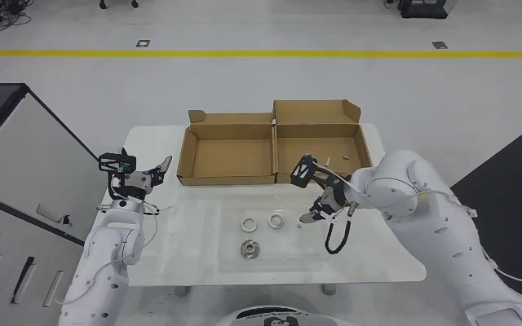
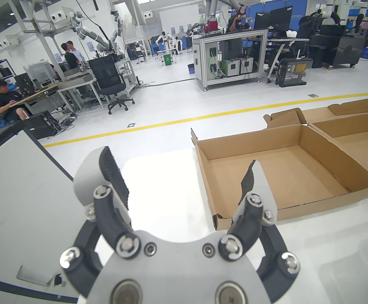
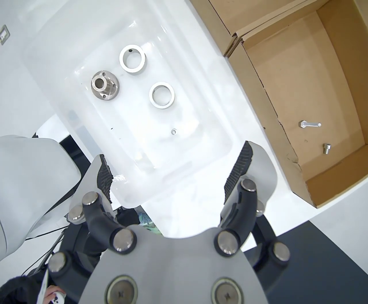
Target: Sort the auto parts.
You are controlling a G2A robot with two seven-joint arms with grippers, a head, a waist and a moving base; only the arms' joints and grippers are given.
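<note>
Auto parts, partly sorted: a pin (image 3: 310, 124) and a short stud (image 3: 327, 148) lie in the right box (image 3: 316, 72). A ring (image 3: 132, 58), a second ring (image 3: 162, 95), a flanged hub (image 3: 105, 85) and a tiny washer-like piece (image 3: 173, 131) remain in the clear tray (image 3: 187, 161) on the tabletop (image 1: 391, 253). The left box (image 2: 276, 172) awaits its first part. The right gripper (image 3: 175, 161) hovers over the tray and the left gripper (image 2: 181, 169) is beside the left box, both with jaws wide and holding nothing.

A robotics lab in an open hall with a pale floor (image 2: 178, 95). Beyond the yellow line (image 2: 201, 116) stand robot arms (image 2: 84, 31) on a frame, humanoid robots (image 2: 164, 39), an equipment rack (image 2: 230, 57), monitors (image 2: 280, 18) and office chairs (image 2: 110, 82) at desks.
</note>
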